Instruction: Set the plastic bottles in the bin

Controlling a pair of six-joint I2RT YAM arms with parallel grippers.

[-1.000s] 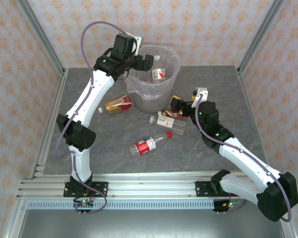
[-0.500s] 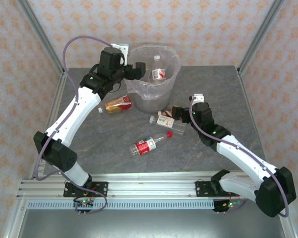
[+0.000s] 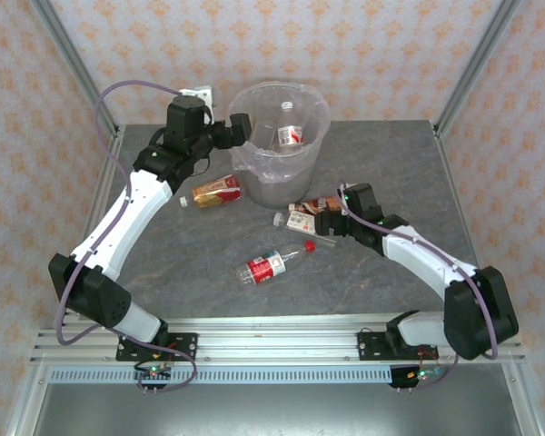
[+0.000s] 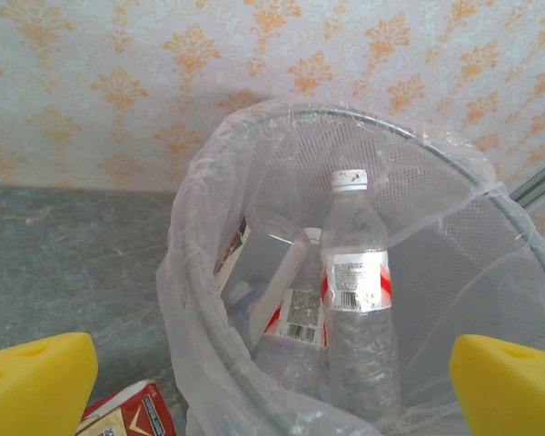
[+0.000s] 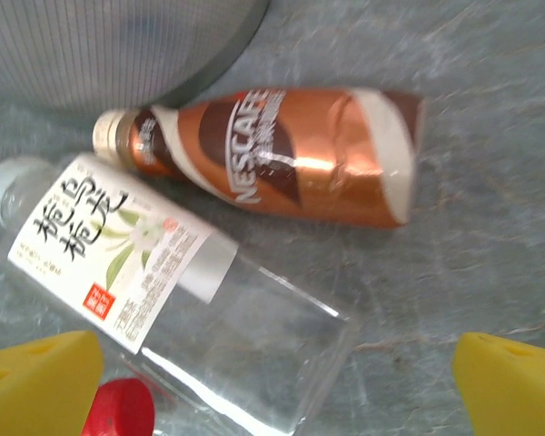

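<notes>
both grippers spread wide and empty by the bin (image 3: 271, 182)
left gripper (image 3: 239, 130) hovers at the bin's left rim, over a white-capped bottle (image 4: 356, 300) upright inside. right gripper (image 3: 325, 211) hangs just in front of the bin above a nescafe bottle (image 5: 282, 154) and a white-label bottle (image 5: 163, 272). a gold-red bottle (image 3: 216, 192) lies left of the bin, and a red-label bottle (image 3: 271, 265) further in front.

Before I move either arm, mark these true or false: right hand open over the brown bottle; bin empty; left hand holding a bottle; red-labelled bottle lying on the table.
The right hand is open over the brown bottle: true.
The bin is empty: false, bottles stand inside it.
The left hand holds a bottle: false, it is open and empty, facing the bin.
A red-labelled bottle lies on the table: true.
</notes>
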